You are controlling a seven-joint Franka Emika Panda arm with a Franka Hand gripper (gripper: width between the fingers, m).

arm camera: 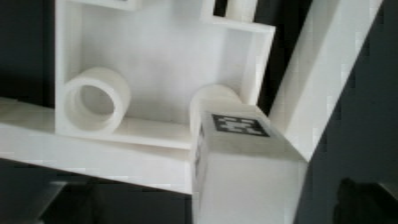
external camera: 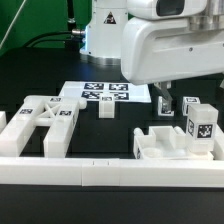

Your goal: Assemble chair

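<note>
The chair lies in loose white parts. An X-braced frame (external camera: 45, 122) lies at the exterior view's left, with a small block (external camera: 106, 109) near the middle. At the right sit a low recessed part (external camera: 160, 142) and an upright tagged leg block (external camera: 201, 125). My gripper (external camera: 165, 101) hangs open just above the recessed part, holding nothing. In the wrist view the recessed part (arm camera: 151, 70) with its round hole (arm camera: 89, 102) takes up the upper left and middle. A tagged leg block (arm camera: 240, 150) runs down between the dark fingers (arm camera: 71, 200) of my gripper (arm camera: 222, 208).
The marker board (external camera: 105, 93) lies flat behind the parts. A long white rail (external camera: 110, 176) runs along the front edge. The robot's white arm (external camera: 165, 40) looms over the right half of the scene.
</note>
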